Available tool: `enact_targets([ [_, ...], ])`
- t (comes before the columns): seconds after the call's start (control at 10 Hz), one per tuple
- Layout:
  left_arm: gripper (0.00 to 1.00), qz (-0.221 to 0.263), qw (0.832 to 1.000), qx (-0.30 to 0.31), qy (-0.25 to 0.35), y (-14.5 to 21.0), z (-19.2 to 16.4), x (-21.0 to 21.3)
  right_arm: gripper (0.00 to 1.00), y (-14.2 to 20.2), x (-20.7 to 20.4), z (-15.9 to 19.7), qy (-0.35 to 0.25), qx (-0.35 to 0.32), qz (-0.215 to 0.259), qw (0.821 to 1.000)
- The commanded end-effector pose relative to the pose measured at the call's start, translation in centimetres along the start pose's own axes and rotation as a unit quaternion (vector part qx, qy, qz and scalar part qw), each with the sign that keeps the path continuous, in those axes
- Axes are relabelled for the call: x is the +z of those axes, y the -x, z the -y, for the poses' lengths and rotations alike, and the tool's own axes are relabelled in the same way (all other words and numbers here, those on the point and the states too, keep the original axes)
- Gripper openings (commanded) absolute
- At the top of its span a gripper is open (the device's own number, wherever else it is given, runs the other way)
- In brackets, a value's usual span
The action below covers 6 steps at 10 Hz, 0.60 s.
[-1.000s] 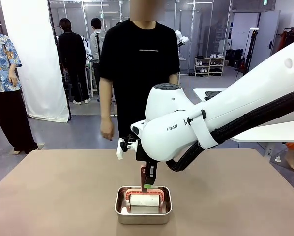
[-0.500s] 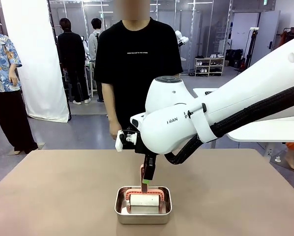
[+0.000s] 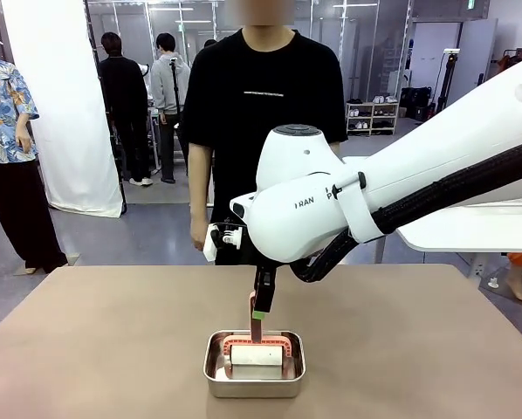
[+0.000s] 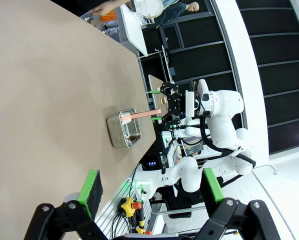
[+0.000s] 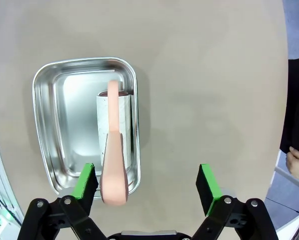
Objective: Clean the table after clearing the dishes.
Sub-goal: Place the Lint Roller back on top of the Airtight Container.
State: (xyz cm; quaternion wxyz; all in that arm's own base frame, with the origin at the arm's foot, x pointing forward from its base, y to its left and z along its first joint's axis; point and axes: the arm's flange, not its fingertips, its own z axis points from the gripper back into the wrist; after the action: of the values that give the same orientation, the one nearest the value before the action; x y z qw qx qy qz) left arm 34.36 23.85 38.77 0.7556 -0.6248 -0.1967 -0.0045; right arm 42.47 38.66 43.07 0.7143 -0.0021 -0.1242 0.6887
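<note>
One table (image 3: 86,349); one steel pan (image 3: 254,377); one pink-handled roller (image 3: 257,353) in pan; two grippers: right (image 5: 147,185), left (image 4: 152,192); one person (image 3: 265,113) at far side.

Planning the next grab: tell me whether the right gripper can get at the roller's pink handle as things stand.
Probably yes. The right gripper is open above the steel pan, and the roller's pink handle stands up beside one green pad, with nothing between.

A wide brownish table (image 3: 86,349) lies bare on both sides. A steel pan (image 3: 254,375) sits near the robot's edge at centre, with a pink roller handle (image 3: 256,321) rising from it. The right arm (image 3: 392,201) hangs above it. A person (image 3: 261,113) stands seemingly close behind the far edge.
</note>
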Motion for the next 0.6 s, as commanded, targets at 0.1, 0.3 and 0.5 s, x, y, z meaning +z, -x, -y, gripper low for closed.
enact_targets([
  [0.1, 1.00, 0.005, 1.000, -0.003, 0.001, 0.29, 0.34, 0.10, 1.00, 0.09, -0.24, -0.40, 0.004, 0.001, 0.005, 1.000],
  [0.3, 1.00, 0.005, 1.000, -0.003, 0.001, 0.29, 0.34, 0.10, 1.00, 0.09, -0.24, -0.40, 0.004, 0.001, 0.005, 1.000],
  [0.5, 1.00, 0.005, 1.000, -0.003, 0.001, 0.29, 0.34, 0.10, 1.00, 0.09, -0.24, -0.40, 0.004, 0.001, 0.005, 1.000],
])
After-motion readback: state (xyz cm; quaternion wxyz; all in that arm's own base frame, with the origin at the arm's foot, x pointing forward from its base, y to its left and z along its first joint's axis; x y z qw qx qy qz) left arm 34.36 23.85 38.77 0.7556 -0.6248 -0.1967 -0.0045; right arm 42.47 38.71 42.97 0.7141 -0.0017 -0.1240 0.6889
